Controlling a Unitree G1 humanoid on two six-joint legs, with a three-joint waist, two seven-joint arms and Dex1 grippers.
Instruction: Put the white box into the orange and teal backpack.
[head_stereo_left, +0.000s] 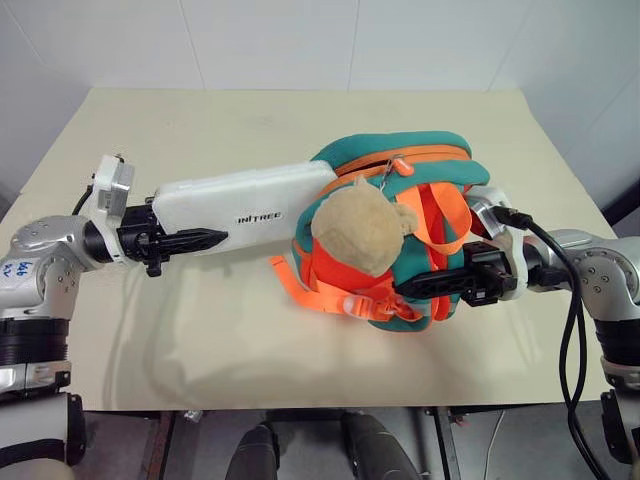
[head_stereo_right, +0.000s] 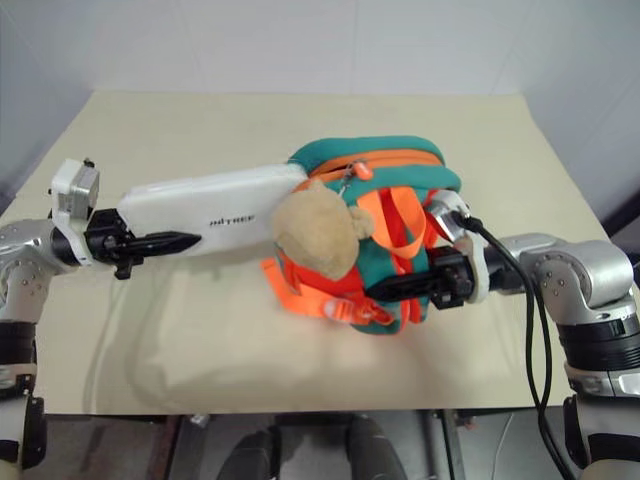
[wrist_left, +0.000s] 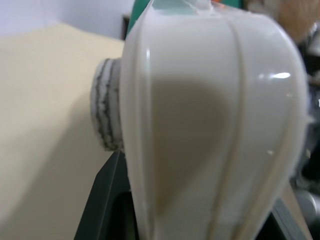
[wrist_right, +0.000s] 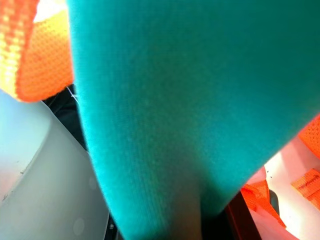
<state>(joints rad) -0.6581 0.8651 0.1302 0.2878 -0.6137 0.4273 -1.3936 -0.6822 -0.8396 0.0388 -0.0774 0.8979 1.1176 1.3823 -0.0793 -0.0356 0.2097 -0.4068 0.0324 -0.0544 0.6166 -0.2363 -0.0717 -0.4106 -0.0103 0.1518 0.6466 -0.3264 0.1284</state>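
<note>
The left gripper (head_stereo_left: 200, 240) grips the white box (head_stereo_left: 245, 205), its right end inside the orange and teal backpack (head_stereo_left: 420, 170) mid-tabletop (head_stereo_left: 200, 120). The right gripper (head_stereo_left: 420, 285) clamps teal trim; wide margins surround.

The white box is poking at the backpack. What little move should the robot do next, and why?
Probably push the white box a bit further into the orange and teal backpack. The left gripper holds its outer end, its far end meets the opening, most is outside, and the right gripper clamps the teal trim.
</note>
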